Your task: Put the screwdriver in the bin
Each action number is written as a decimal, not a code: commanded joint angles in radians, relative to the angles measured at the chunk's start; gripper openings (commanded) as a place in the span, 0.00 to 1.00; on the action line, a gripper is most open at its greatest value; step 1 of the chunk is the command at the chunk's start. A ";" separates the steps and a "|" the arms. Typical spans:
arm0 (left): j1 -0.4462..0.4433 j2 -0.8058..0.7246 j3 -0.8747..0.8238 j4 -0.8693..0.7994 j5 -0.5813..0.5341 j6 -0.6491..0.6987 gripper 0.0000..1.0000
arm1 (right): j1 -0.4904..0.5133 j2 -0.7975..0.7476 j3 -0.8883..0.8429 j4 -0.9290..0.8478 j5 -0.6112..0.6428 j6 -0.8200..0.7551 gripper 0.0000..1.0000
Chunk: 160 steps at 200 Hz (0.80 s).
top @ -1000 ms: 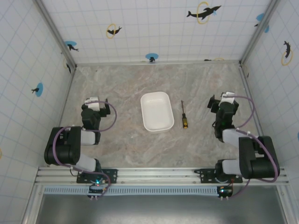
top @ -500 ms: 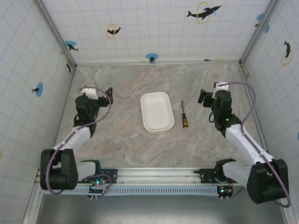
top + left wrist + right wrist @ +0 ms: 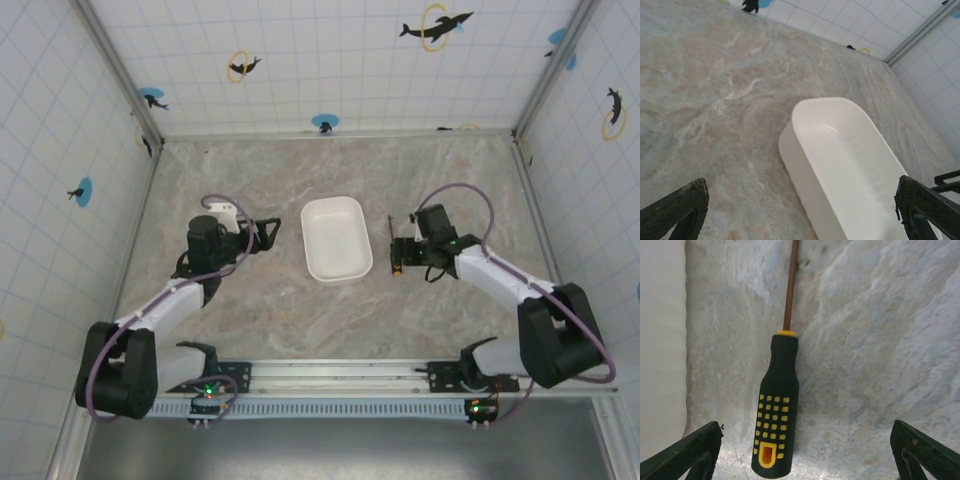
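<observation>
Left gripper (image 3: 264, 234): fingers spread wide, nothing between them; near the bin's left side, pointed toward it, apart from it.
Bin (image 3: 337, 240): mid-table, upright, empty; long axis running away from the arms.
Screwdriver (image 3: 776, 405): flat on the table (image 3: 300, 310), just right of the bin and outside it; parallel to the bin's long side, shaft pointing away from the arms, yellow-and-black handle toward them.
Right gripper (image 3: 401, 252): directly over the handle, fingers open and straddling it in the wrist view; handle nearer the bin-side finger, not centred; no contact visible.
Step in hand: approach for the pick, by the look of it; nothing grasped yet, nothing in the bin.
Next move: probably a small shift toward the bin to centre the handle, then straight down until the fingertips flank it, then a close on the handle, not the thin shaft; bin wall close by the bin-side finger, so little room there.
</observation>
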 commanded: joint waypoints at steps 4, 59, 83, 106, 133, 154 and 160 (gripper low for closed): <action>-0.008 -0.044 -0.040 0.004 0.001 -0.047 0.98 | 0.033 0.035 0.057 -0.058 -0.020 0.012 0.87; -0.010 -0.037 -0.065 -0.012 -0.018 -0.033 0.98 | 0.052 0.094 0.069 -0.062 -0.008 0.021 0.78; -0.013 -0.040 -0.066 -0.012 -0.025 -0.026 0.98 | 0.060 0.112 0.078 -0.069 -0.006 0.017 0.72; -0.014 -0.049 -0.068 -0.012 -0.033 -0.023 0.98 | 0.069 0.129 0.090 -0.083 0.001 0.010 0.64; -0.014 -0.044 -0.069 -0.012 -0.037 -0.022 0.98 | 0.069 0.150 0.105 -0.097 0.001 0.005 0.53; -0.015 -0.039 -0.069 -0.012 -0.036 -0.019 0.98 | 0.069 0.164 0.111 -0.100 -0.002 0.005 0.48; -0.014 -0.038 -0.069 -0.013 -0.036 -0.019 0.98 | 0.069 0.169 0.111 -0.101 -0.004 0.005 0.47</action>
